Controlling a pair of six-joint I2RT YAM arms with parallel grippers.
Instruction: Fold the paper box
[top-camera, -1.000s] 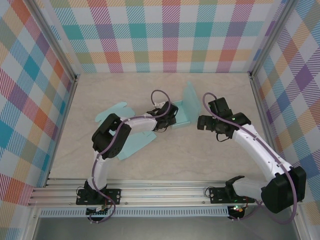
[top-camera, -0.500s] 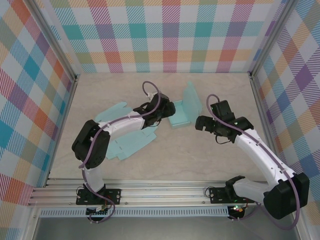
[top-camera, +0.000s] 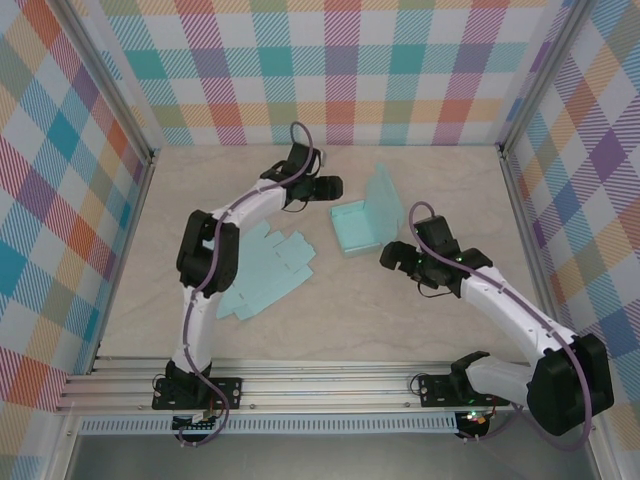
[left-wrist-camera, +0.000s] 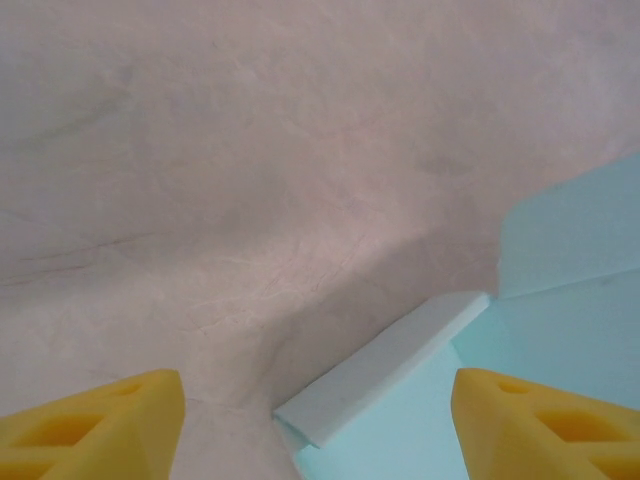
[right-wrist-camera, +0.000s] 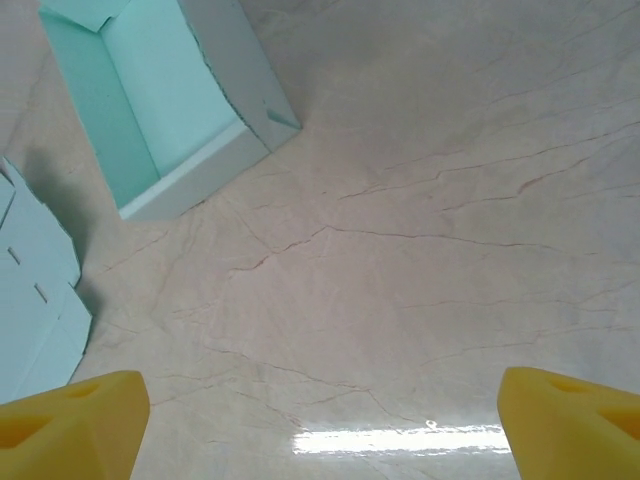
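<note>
A robot lab cell: left arm (top-camera: 205, 255) and right arm (top-camera: 510, 310) bolted to an aluminium rail (top-camera: 330, 398), marbled tabletop (top-camera: 185, 185), plaid walls (top-camera: 340, 70) boxing it in (three sides).

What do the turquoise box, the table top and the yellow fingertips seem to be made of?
Box: thin matte card or paper; sharp creases, thin pale edges.
Table top: glossy marble-look stone or laminate; veins and a light reflection show.
Yellow fingertips: probably matte moulded plastic or rubber; hollow recesses show.

Matt paper box (top-camera: 357, 229) (tabletop (right-wrist-camera: 420, 250) glossy).
</note>
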